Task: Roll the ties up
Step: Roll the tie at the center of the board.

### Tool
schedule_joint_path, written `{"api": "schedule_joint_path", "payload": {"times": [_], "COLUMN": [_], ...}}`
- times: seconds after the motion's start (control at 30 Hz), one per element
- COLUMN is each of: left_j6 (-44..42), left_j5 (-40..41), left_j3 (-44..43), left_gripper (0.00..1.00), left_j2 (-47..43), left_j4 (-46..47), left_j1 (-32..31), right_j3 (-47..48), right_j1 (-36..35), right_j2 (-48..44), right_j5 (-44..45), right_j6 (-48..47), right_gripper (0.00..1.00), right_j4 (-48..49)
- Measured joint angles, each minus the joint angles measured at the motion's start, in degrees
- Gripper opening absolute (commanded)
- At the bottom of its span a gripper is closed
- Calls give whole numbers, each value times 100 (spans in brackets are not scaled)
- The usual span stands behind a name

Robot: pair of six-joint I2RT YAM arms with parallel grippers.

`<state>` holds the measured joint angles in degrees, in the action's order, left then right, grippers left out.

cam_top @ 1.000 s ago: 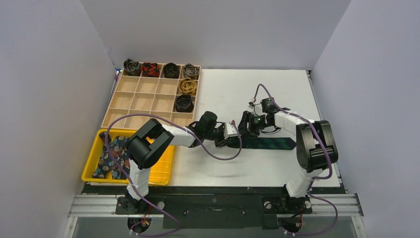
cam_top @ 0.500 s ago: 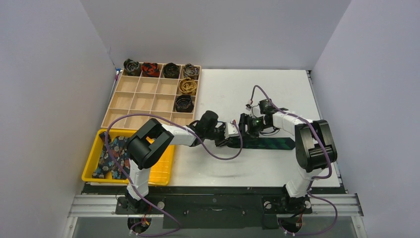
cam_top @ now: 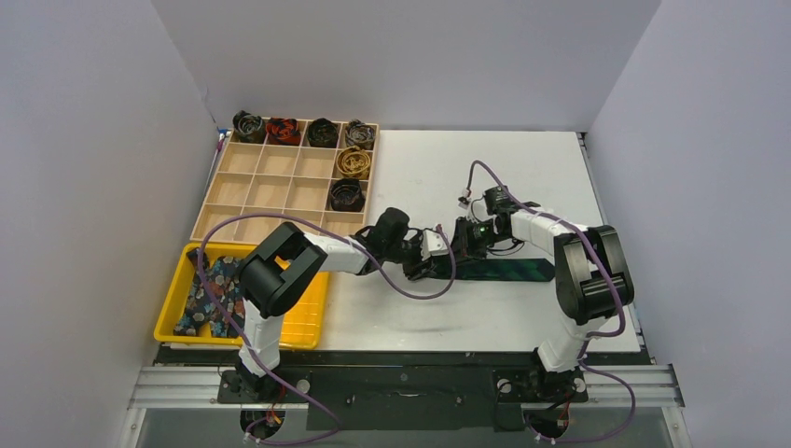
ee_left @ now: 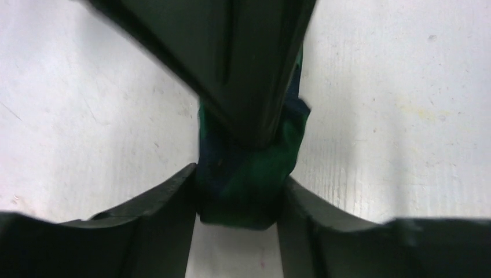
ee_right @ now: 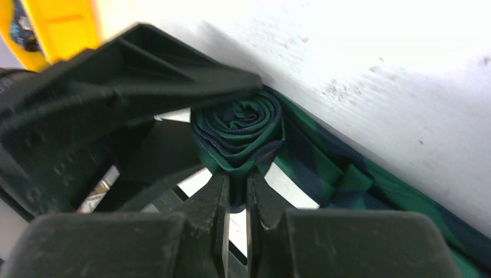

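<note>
A dark green-navy plaid tie (cam_top: 508,271) lies flat on the white table, its left end wound into a small coil (ee_right: 237,124). My left gripper (cam_top: 431,254) is opening around this coil, one finger on each side of it (ee_left: 238,197). My right gripper (cam_top: 463,243) comes from the right and is shut on the coil's outer fabric edge (ee_right: 236,188). Its dark fingers (ee_left: 243,63) cover the coil's top in the left wrist view. The unrolled part of the tie (ee_right: 370,179) trails to the right.
A wooden divider box (cam_top: 280,191) at the back left holds several rolled ties, among them a red one (cam_top: 283,130) and a gold one (cam_top: 353,162). A yellow tray (cam_top: 308,322) at the front left holds floral ties (cam_top: 210,291). Purple cables loop over both arms.
Both grippers and the coil have stayed almost in place, and the tie's flat right end has drawn in a little. The left gripper has opened wider, and the right one has closed on the tie.
</note>
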<state>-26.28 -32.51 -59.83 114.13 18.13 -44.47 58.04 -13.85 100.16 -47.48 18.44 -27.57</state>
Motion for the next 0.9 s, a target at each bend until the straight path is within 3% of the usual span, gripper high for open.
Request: {"api": "schedule_joint_path", "payload": {"times": [0.17,0.63,0.9], "left_j6": [413,1342,1790], "left_j5": [-216,-780,-994], "left_j3": [105,605,654], "left_gripper": [66,75,78], "left_j2": [4,-22,212], "left_j4": [7,1134,2511], "left_j1": [205,299,260], "right_j3": [131,748,1281], "right_j1": [101,74,66], "right_j2": [103,590,1023], "right_j5": [439,1615,1668], "right_j6": [-452,-743,-824], "right_gripper": [0,0,0], "right_j4": [-566,-1578,-2170]}}
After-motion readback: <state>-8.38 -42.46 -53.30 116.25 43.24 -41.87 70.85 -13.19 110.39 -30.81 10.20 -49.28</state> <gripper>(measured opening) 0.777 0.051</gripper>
